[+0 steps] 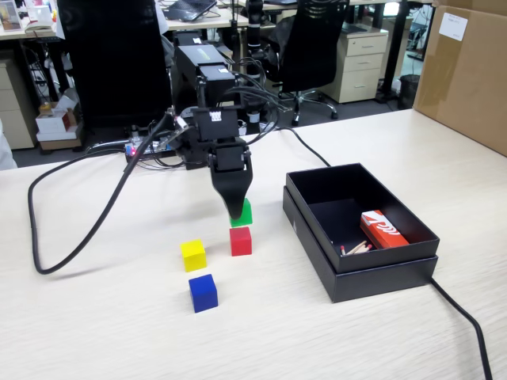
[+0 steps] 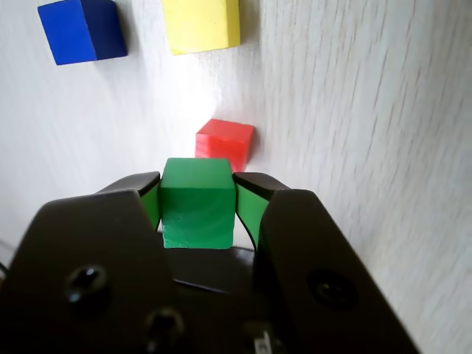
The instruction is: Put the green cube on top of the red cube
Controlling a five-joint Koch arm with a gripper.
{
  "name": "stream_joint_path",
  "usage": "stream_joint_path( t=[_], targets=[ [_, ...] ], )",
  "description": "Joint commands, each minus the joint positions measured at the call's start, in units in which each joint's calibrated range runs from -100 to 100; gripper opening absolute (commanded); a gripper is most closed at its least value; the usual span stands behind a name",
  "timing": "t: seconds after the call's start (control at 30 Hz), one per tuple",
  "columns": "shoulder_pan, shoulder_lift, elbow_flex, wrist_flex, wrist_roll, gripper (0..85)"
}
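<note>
My gripper (image 2: 197,193) is shut on the green cube (image 2: 198,203), with a green-lined jaw against each side of it. In the fixed view the gripper (image 1: 237,212) points down and the green cube (image 1: 244,212) shows at its tip, just behind and slightly above the red cube (image 1: 241,241). In the wrist view the red cube (image 2: 225,142) sits on the table just beyond the held green cube.
A yellow cube (image 1: 193,255) and a blue cube (image 1: 203,292) lie left of and in front of the red cube; both show at the top of the wrist view (image 2: 202,23) (image 2: 81,29). An open black box (image 1: 380,273) with a red-and-white packet (image 1: 383,229) stands to the right. Cables run over the table.
</note>
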Motion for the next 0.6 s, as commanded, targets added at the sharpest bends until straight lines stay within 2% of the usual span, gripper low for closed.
stream_joint_path(
  t=[0.0, 0.57],
  targets=[
    [0.29, -5.39, 1.33, -1.21, 0.63, 0.9],
    [0.29, 0.69, -0.39, 1.73, 0.93, 1.1]
  ],
)
